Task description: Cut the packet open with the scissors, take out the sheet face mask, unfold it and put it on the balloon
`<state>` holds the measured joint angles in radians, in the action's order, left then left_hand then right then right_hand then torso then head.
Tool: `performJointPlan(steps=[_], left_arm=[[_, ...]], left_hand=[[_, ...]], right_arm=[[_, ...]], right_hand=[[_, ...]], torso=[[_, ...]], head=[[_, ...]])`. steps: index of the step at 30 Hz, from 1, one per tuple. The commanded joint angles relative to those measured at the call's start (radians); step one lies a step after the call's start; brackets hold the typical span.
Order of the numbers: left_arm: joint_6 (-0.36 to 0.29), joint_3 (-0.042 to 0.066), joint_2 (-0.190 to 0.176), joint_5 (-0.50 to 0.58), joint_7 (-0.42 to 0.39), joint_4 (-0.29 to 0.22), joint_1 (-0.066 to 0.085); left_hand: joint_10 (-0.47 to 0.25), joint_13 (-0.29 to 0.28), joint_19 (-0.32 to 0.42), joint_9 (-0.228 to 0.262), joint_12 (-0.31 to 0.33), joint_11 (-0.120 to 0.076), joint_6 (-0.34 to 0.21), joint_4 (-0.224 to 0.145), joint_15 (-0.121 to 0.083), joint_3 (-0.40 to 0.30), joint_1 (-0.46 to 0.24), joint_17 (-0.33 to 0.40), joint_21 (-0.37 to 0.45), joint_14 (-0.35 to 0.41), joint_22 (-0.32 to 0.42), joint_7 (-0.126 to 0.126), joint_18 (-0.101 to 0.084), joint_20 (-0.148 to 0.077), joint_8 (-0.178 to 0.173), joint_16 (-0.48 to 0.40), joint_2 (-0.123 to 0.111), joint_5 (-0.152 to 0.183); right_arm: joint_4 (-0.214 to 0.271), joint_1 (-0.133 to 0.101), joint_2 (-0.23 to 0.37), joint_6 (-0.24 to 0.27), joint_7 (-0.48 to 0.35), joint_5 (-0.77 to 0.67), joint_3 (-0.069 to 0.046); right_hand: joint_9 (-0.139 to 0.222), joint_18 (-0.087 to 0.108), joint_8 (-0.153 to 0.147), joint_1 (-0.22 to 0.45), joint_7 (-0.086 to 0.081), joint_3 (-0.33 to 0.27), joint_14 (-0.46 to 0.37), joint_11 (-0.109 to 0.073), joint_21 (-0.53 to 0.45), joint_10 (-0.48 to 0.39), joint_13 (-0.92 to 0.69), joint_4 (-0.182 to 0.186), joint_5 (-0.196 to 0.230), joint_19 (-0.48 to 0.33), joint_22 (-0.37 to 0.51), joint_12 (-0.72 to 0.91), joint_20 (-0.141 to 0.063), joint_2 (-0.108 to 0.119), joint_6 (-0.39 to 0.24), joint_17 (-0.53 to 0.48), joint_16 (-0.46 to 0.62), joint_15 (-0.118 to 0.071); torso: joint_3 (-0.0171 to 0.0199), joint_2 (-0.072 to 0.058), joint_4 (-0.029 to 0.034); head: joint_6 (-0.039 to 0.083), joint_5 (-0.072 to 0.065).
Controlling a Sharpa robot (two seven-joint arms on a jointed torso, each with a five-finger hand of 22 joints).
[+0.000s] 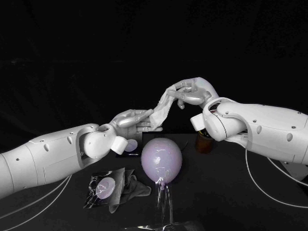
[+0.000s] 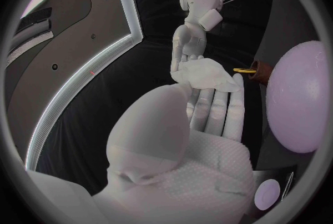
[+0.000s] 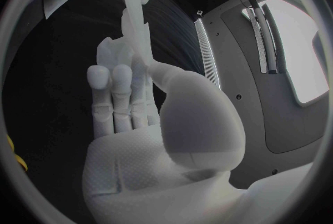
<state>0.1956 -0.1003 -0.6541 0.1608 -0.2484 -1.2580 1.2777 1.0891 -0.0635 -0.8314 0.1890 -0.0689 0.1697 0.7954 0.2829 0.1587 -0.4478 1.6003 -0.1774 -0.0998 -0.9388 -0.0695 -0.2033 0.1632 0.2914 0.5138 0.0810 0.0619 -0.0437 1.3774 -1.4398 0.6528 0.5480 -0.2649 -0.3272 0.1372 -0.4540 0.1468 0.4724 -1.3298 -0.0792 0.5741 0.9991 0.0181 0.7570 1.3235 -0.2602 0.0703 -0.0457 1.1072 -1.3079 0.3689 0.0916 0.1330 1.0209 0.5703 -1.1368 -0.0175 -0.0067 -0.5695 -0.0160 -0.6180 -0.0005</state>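
packet (image 1: 107,188): laid crumpled on the bench (image 1: 216,192), nearest, left of the balloon's neck.
balloon (image 1: 161,161): set mid-bench, below the mask and apart from it.
left robot hand (image 1: 134,120): raised just above the balloon; the mask's lower end is held at its fingertips, fingers mostly extended.
sheet face mask (image 1: 162,107): stretched in the air as a narrow, bunched strip between both hands.
right robot hand (image 1: 190,94): higher and farther back; the mask's upper end is pinched between thumb and fingers.

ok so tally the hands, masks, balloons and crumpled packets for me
hands: 2, left hand and right hand
sheet mask: 1, held between both hands
balloon: 1
crumpled packet: 1
total: 5
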Motion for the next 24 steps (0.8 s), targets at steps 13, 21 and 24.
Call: performJointPlan(steps=[13,21,24], left_arm=[[-0.020,0.001,-0.001,0.012,-0.049,-0.003,0.000],[-0.011,0.001,-0.002,0.011,-0.052,-0.010,0.000],[-0.012,0.001,-0.003,0.010,-0.054,-0.013,0.000]], left_hand=[[0.034,0.000,-0.025,0.029,0.003,-0.009,-0.014,-0.016,-0.009,-0.153,-0.062,0.005,-0.011,-0.009,0.000,0.002,0.018,-0.003,0.072,-0.007,-0.055,-0.005],[0.043,0.000,-0.032,0.032,0.003,-0.013,-0.010,-0.028,-0.011,-0.169,-0.072,0.005,-0.014,-0.010,0.000,0.006,0.019,-0.004,0.082,-0.007,-0.067,-0.005],[0.045,0.000,-0.033,0.033,0.003,-0.014,-0.009,-0.034,-0.012,-0.177,-0.076,0.005,-0.014,-0.011,0.000,0.007,0.018,-0.004,0.084,-0.007,-0.072,-0.005]], right_arm=[[-0.034,-0.001,-0.011,-0.018,0.036,-0.006,0.000],[-0.081,0.000,-0.035,-0.078,0.093,-0.030,0.005],[-0.099,0.001,-0.044,-0.098,0.112,-0.035,0.008]], right_hand=[[0.001,0.019,-0.004,0.021,-0.011,0.018,-0.013,0.011,-0.070,-0.035,0.005,-0.017,-0.002,-0.041,-0.020,-0.031,0.000,0.004,-0.021,-0.006,0.002,0.001],[0.043,0.013,-0.087,0.092,-0.090,-0.015,-0.108,0.083,-0.175,-0.175,0.041,-0.001,-0.002,-0.130,0.012,-0.122,0.039,0.028,-0.134,-0.020,0.026,0.063],[0.051,0.012,-0.099,0.101,-0.101,-0.025,-0.123,0.094,-0.184,-0.189,0.047,0.001,-0.002,-0.139,0.017,-0.134,0.047,0.031,-0.148,-0.022,0.025,0.073]], torso=[[-0.0004,0.000,0.0000],[-0.0006,-0.001,-0.0007],[-0.0003,-0.001,-0.0008]], head=[[-0.003,0.001],[-0.002,-0.001],[0.001,-0.002]])
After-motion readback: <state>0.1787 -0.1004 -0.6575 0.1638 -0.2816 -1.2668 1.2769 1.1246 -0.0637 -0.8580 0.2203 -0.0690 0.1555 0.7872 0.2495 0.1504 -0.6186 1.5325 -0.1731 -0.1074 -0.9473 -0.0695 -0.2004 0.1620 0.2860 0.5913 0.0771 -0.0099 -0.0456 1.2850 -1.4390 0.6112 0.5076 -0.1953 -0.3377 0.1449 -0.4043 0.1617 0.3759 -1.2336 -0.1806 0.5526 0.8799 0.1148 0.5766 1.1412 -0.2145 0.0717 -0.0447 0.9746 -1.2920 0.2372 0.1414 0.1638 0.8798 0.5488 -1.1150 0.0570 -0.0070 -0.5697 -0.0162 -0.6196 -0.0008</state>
